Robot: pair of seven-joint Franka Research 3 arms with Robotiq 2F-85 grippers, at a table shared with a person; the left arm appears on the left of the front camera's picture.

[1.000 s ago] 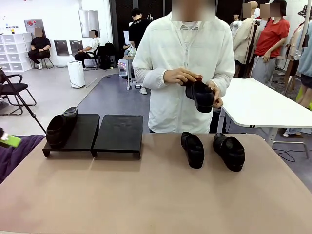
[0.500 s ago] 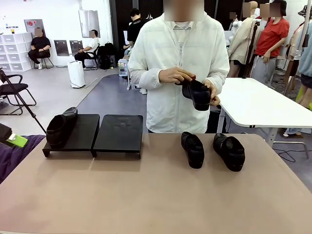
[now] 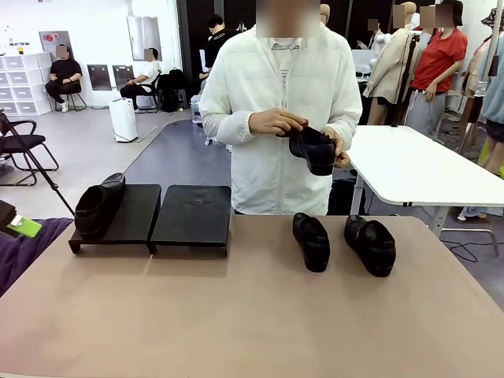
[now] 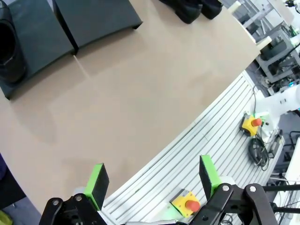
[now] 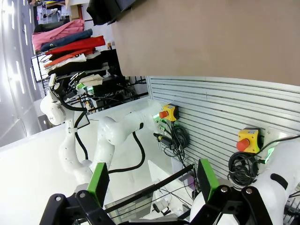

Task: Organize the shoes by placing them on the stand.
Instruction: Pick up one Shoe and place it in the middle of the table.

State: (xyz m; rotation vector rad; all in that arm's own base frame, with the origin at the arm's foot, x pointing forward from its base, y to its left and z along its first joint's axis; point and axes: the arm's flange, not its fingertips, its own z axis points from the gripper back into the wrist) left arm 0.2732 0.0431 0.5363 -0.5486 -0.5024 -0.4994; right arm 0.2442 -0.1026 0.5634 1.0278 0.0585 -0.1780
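Count four shoes. Find one shoe point(image 3: 98, 206) on the stand point(image 3: 193, 213), at the outer end of its left panel, with the right panel bare. Find two loose shoes, the inner shoe point(image 3: 312, 241) and the outer shoe point(image 3: 370, 245), side by side on the surface point(image 3: 252, 323), right of centre and well apart from the stand. See the fourth shoe point(image 3: 313, 150) held up off the surface by the person point(image 3: 268, 79) at the far side.

Read the left gripper point(image 4: 151, 177) as wide open and empty, back over the near left edge of the surface, the stand ahead of it. Read the right gripper point(image 5: 151, 177) likewise wide open, holding nothing; cannot place it exactly, since its view mostly faces away from the shoes.

Key relation: loose shoes on the right arm's side, stand on the left arm's side. Long axes run roughly from far edge to near edge, slightly splayed. Judge the right arm nearer for the pick, then a carry leftward across the middle.
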